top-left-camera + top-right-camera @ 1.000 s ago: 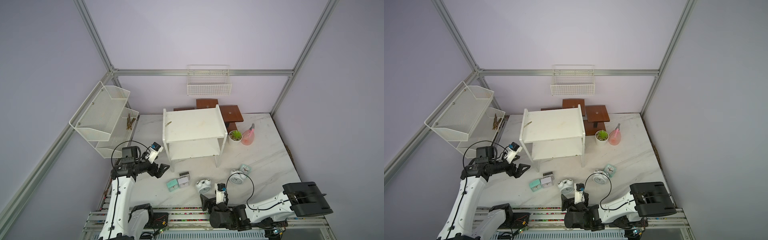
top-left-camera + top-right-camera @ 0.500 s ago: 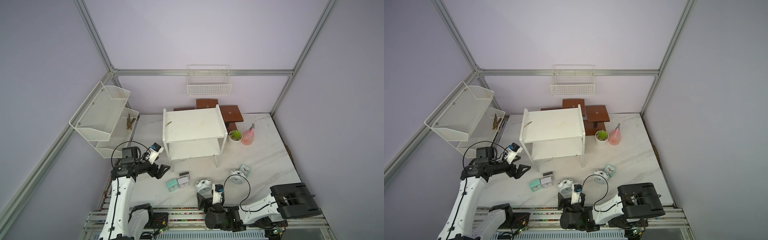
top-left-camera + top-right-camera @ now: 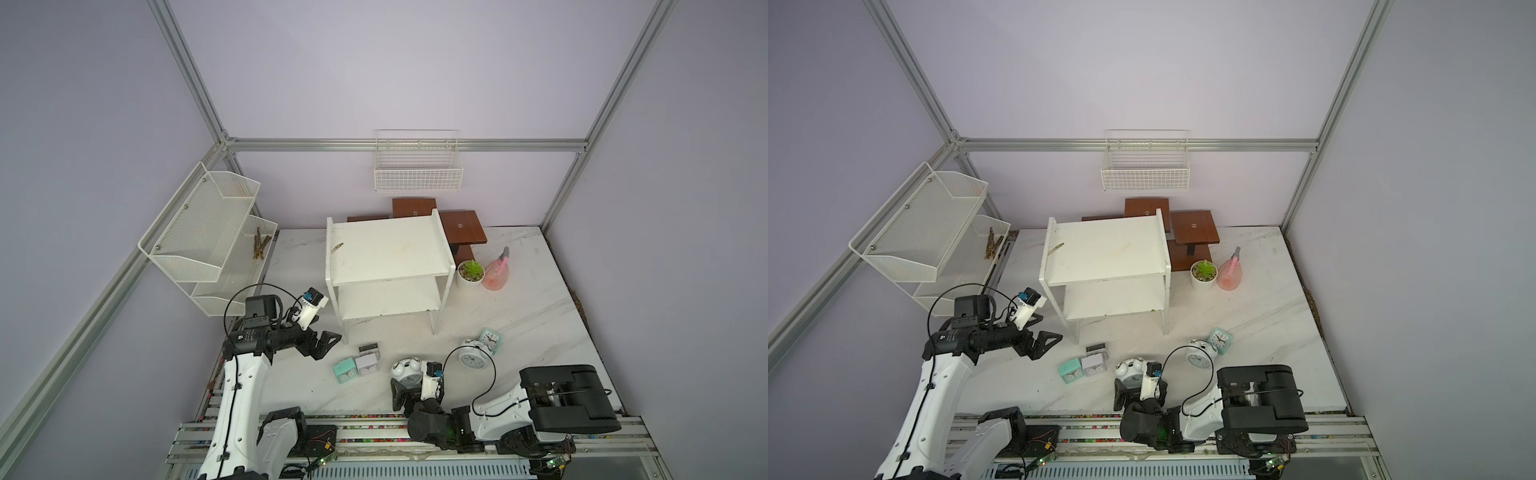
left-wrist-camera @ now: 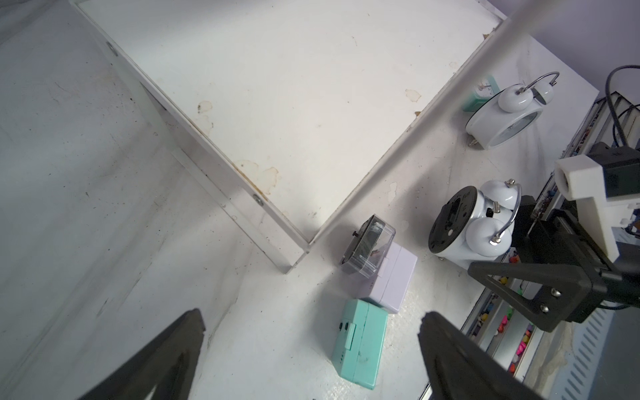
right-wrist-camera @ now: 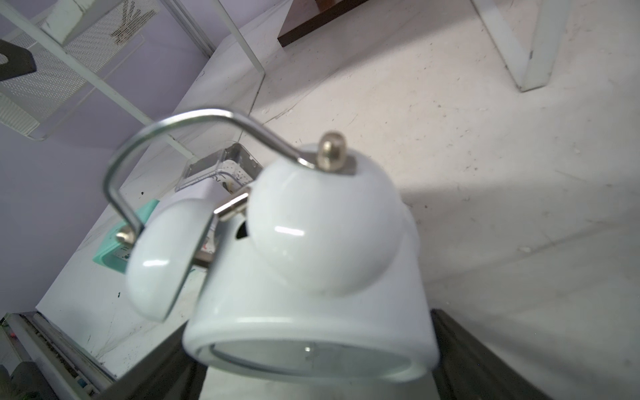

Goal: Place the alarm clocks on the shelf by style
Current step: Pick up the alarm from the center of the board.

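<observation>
Tabletop: white marble pattern, grey veining.
Enclosure: lilac walls, aluminium frame rail along the back.
White wire basket hangs on the back wall, above the table.
White mesh rack, tiered and tilted, sits on the wall at the left of both top views. One tier holds a few thin brown sticks, possibly dried twigs; too small to tell.
Stepped dark-brown wooden stand at the back of the table.
Near its front: green succulent in a white pot, with a pink spray bottle just beside it. Both upright.
</observation>
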### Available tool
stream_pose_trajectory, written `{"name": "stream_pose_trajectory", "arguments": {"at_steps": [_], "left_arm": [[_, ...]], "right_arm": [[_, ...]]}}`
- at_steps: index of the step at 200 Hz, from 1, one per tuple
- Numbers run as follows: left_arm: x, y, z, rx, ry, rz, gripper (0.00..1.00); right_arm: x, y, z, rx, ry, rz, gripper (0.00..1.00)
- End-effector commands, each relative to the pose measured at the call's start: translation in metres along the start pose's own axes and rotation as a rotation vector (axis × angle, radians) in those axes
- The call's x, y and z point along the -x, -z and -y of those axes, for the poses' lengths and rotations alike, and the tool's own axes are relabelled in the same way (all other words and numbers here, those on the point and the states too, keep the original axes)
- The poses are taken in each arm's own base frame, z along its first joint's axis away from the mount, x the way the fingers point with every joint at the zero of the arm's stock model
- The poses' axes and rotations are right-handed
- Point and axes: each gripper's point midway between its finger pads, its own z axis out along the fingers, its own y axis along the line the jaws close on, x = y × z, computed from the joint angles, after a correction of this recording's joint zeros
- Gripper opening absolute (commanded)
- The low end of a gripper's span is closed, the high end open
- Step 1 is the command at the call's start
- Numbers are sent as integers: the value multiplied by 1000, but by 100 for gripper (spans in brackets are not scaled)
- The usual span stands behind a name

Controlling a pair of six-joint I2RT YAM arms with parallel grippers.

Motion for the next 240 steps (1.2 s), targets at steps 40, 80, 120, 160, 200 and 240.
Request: {"name": "stream_pose_trajectory", "arguments": {"at_steps": [40, 80, 120, 160, 200, 240], "left_arm": [[0, -1, 4, -26, -11, 14, 100], [-1, -1, 4, -26, -10, 12, 100], [-1, -1, 3, -25, -12, 11, 100], [-2, -3, -1, -4, -5, 10, 100], [0, -6, -10, 28, 4, 19, 100], [-2, -7, -10, 30, 1, 20, 100]], "right_arm": [[3, -7, -2, 13, 54, 20, 94], [1, -10, -4, 19, 66, 17, 83], [6, -9, -10, 30, 90, 27, 73], [33, 0, -32, 2, 129, 39, 71], [77, 12, -61, -69, 129, 37, 71], [111, 7, -98, -62, 116, -26, 68]]}}
